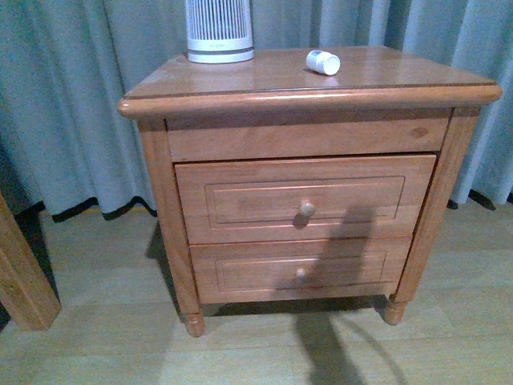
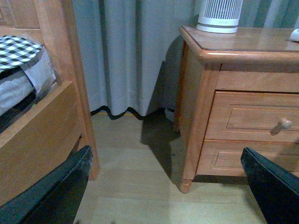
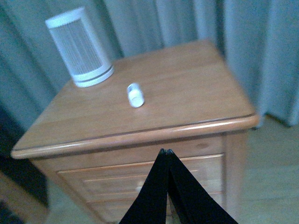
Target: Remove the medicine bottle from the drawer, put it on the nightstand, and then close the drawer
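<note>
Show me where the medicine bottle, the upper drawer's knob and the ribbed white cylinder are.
medicine bottle (image 1: 323, 62), front view, middle of its side.
upper drawer's knob (image 1: 307, 210), front view, round face.
ribbed white cylinder (image 1: 219, 32), front view, slatted wall.

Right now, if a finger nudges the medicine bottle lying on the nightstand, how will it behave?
The medicine bottle lies on its side, so it would probably roll, as the nightstand top looks glossy and smooth. It seems small and plastic, likely light and stiff. Its rounded wall may slip between closing fingers.
</note>
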### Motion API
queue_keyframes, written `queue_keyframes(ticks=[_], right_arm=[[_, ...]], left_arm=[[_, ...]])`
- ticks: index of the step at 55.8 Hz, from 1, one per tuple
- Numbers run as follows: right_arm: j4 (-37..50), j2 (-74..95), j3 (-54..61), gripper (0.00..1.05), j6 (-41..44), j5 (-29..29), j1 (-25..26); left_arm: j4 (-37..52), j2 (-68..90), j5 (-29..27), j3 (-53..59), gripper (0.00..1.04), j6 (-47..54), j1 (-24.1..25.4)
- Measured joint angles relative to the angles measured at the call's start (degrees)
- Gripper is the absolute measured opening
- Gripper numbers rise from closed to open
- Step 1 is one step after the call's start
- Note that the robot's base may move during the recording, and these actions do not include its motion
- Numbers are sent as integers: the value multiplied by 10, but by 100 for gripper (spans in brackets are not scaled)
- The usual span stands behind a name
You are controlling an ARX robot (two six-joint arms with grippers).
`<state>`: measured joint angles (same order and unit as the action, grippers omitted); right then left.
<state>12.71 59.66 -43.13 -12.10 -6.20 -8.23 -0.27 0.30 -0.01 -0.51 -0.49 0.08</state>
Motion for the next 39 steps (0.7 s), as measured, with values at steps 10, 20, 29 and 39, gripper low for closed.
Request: queue_keyframes(ticks=[10, 20, 29, 39], right_arm=[[-163, -314, 161, 3, 98, -45, -24], [-143, -511, 310, 3, 113, 52, 71], [-132, -585, 423, 3, 118, 58, 80], [-128, -594, 423, 3, 118, 62, 81]], left_arm=[[0, 0, 0, 0, 98, 0, 0], [0, 0, 0, 0, 98, 0, 0], [0, 0, 1, 0, 98, 0, 0], [0, 0, 0, 0, 98, 0, 0]])
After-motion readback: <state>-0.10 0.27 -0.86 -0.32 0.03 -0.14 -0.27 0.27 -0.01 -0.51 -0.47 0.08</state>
